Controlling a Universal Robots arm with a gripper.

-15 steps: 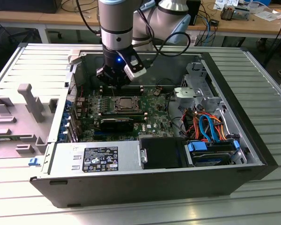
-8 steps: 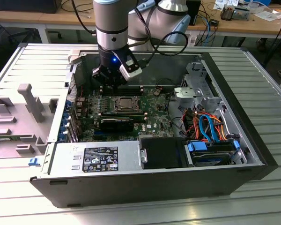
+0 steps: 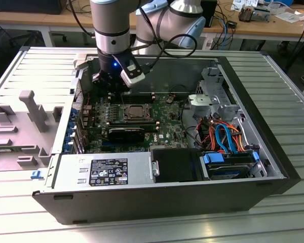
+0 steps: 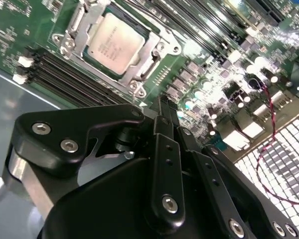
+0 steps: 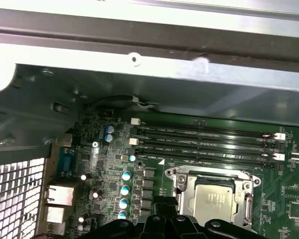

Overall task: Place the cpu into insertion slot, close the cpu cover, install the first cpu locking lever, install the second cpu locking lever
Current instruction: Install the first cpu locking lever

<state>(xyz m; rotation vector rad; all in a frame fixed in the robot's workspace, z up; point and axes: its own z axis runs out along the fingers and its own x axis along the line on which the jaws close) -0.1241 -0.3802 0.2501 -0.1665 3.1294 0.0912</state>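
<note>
Exterior view: even, bright overhead room light; soft shadows inside the computer case point(image 3: 253, 167); a blue indicator glow on the arm's wrist.

Second wrist view: strong glare blooms over the motherboard point(image 4: 229, 64) components and perforated grille point(image 4: 284, 154); the gripper point(image 4: 162, 107) body, close to the lens, is dark and soft.

First wrist view: dimmer; pale sheen on the case wall point(image 5: 189, 69); cpu point(image 5: 214, 201) top evenly lit.
</note>
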